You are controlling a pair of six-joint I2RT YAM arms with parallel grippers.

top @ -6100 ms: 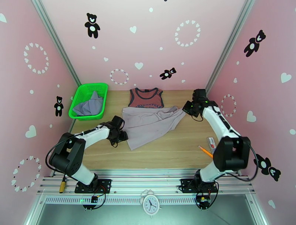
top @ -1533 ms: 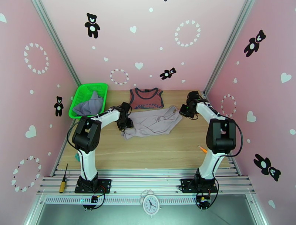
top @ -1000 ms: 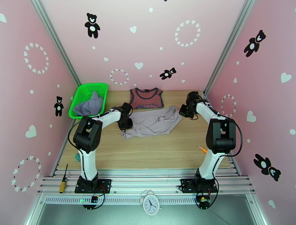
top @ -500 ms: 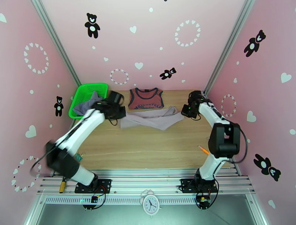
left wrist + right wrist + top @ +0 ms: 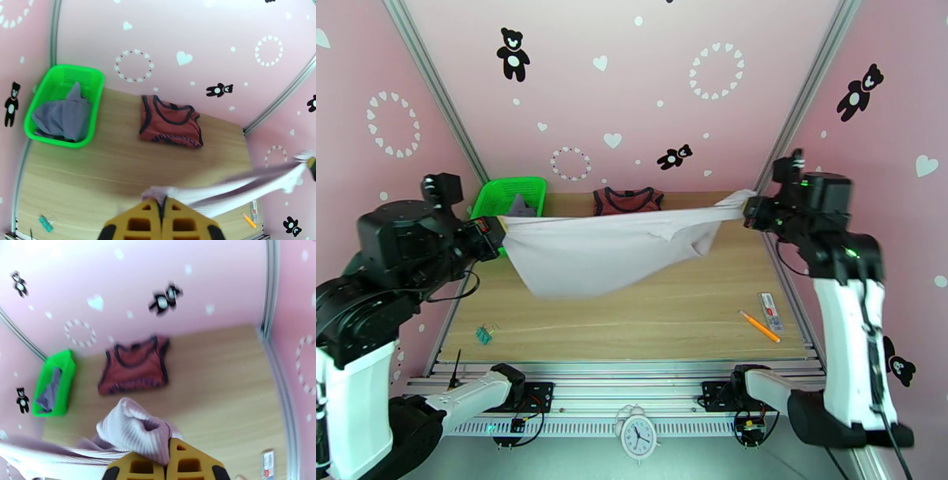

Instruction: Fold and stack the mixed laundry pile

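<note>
The pale mauve-beige piece [image 5: 608, 253] hangs stretched in the air between both arms, high above the table. My left gripper [image 5: 496, 229] is shut on its left corner, seen bunched between the yellow fingers [image 5: 148, 219] in the left wrist view. My right gripper [image 5: 749, 210] is shut on the right corner, where ribbed cloth [image 5: 136, 431] bulges over the fingers [image 5: 185, 459]. The brick-red tank top [image 5: 170, 127] lies flat at the back of the table [image 5: 671, 308]. The grey-lavender shirt [image 5: 63, 118] sits crumpled in the green basket [image 5: 93, 102].
The green mesh basket [image 5: 491, 196] stands at the back left corner. An orange pencil [image 5: 758, 325] and a small flat pack [image 5: 768, 306] lie near the right edge. A green clip [image 5: 483, 335] lies at the front left. Pink walls close three sides.
Both arms have risen sharply and pulled apart, lifting the mauve-beige piece off the table and stretching it taut in the air. Earlier the piece lay spread, then bunched, on the table.
</note>
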